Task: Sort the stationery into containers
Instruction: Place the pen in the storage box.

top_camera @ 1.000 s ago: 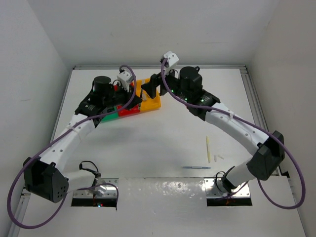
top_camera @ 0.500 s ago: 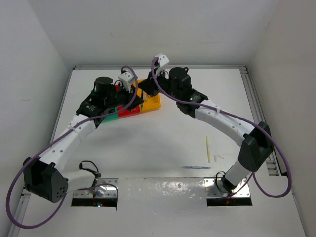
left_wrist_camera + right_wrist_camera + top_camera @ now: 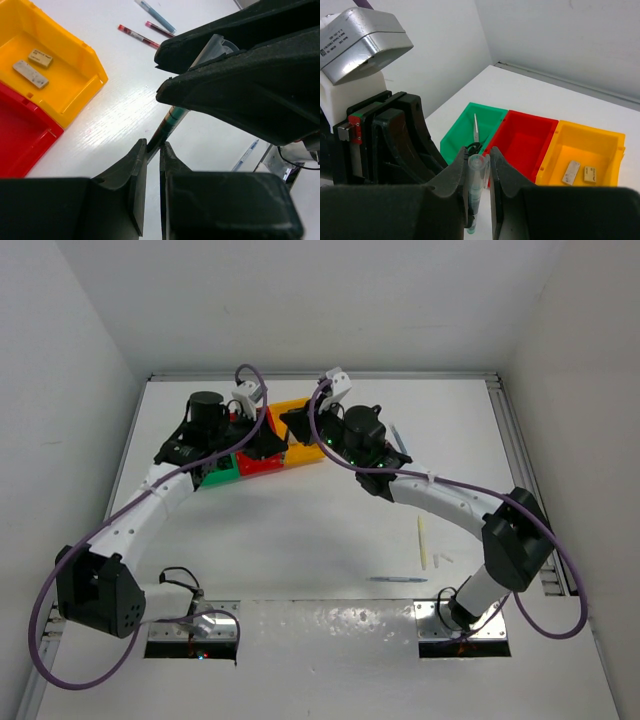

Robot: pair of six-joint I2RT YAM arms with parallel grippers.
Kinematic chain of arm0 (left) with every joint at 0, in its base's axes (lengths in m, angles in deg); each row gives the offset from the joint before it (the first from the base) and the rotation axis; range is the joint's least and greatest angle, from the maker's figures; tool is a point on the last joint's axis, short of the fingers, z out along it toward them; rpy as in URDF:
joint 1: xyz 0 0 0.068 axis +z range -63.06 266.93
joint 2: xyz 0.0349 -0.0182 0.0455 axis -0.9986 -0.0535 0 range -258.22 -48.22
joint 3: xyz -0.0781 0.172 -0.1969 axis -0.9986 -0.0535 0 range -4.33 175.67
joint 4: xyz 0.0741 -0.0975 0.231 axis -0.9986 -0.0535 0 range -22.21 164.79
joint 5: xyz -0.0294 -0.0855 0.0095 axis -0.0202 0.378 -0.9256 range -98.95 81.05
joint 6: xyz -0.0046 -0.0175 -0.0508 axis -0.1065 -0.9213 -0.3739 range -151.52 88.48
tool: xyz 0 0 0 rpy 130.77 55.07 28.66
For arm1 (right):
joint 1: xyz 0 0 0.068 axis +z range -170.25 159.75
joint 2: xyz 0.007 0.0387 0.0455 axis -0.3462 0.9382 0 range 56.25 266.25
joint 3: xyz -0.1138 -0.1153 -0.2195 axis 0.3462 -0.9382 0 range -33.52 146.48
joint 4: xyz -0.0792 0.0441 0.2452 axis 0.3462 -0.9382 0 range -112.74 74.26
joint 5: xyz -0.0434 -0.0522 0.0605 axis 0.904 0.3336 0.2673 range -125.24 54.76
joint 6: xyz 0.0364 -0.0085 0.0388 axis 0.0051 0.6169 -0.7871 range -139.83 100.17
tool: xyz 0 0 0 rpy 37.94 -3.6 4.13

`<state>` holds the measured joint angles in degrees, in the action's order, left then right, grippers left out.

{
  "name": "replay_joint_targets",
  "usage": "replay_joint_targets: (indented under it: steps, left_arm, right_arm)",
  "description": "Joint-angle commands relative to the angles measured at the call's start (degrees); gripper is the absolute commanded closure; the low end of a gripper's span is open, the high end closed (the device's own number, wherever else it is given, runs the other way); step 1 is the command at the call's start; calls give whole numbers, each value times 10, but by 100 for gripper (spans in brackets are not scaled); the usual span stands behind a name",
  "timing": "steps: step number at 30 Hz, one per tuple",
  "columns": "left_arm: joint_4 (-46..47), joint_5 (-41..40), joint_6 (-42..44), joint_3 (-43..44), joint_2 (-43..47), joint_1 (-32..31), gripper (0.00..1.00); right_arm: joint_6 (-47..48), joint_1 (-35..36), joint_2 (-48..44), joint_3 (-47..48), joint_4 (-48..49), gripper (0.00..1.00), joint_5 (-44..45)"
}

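A dark teal pen [image 3: 479, 185] with a clear cap stands between my right gripper's [image 3: 479, 162] fingers, which are shut on it. In the left wrist view the same pen [image 3: 172, 117] runs down from the right gripper's fingers [image 3: 240, 75] into my left gripper [image 3: 152, 146], which pinches its dark lower end. Both grippers meet just in front of the containers: green [image 3: 222, 468], red [image 3: 262, 462] and yellow [image 3: 305, 450] bins in a row. Scissors [image 3: 475, 131] lie in the green bin, two eraser blocks [image 3: 571, 172] in the yellow one. The red bin [image 3: 525, 142] holds nothing I can see.
Two red pens [image 3: 137, 35] and a blue-tipped pen [image 3: 156, 10] lie on the table beyond the yellow bin. A pale stick [image 3: 422, 540] and a blue pen [image 3: 397, 579] lie at the front right, near the right arm's base. White walls close in the table.
The right arm's wrist has swung left and lower, closer to the left gripper in front of the bins. The left wrist has shifted slightly toward the back.
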<state>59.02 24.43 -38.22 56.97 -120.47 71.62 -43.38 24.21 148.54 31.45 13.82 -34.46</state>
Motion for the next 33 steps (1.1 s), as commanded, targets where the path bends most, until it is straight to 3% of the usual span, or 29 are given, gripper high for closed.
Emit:
replay_joint_targets:
  steps: [1, 12, 13, 14, 16, 18, 21, 24, 28, 31, 33]
  left_arm:
    - [196, 13, -39, 60, 24, 17, 100]
    - [159, 4, -4, 14, 35, -2, 100]
    - [159, 4, 3, 11, 36, -2, 100]
    - [139, 4, 6, 8, 39, -4, 100]
    - [130, 4, 12, -1, 42, -11, 100]
    - [127, 5, 9, -4, 43, -15, 100]
    - [123, 5, 7, -13, 48, -24, 100]
    - [120, 8, 4, -16, 50, -28, 100]
    - [125, 3, 0, -16, 51, -28, 100]
    - [131, 8, -5, -19, 50, -28, 100]
    - [134, 14, -8, -23, 49, -28, 100]
  right_arm:
    - [0, 29, 32, -45, -119, 100, -14]
    - [8, 26, 49, 20, -150, 100, -29]
    - [6, 22, 51, 38, -155, 81, -41]
    - [4, 19, 55, 45, -159, 74, -49]
    - [-10, 16, 58, 58, -159, 66, -65]
    - [-16, 16, 57, 60, -152, 66, -68]
    - [-25, 14, 56, 62, -144, 67, -78]
    - [-30, 13, 54, 63, -138, 78, -82]
    - [-31, 13, 53, 68, -143, 81, -85]
    - [-31, 13, 53, 75, -148, 100, -91]
    - [-29, 12, 51, 80, -151, 100, -91]
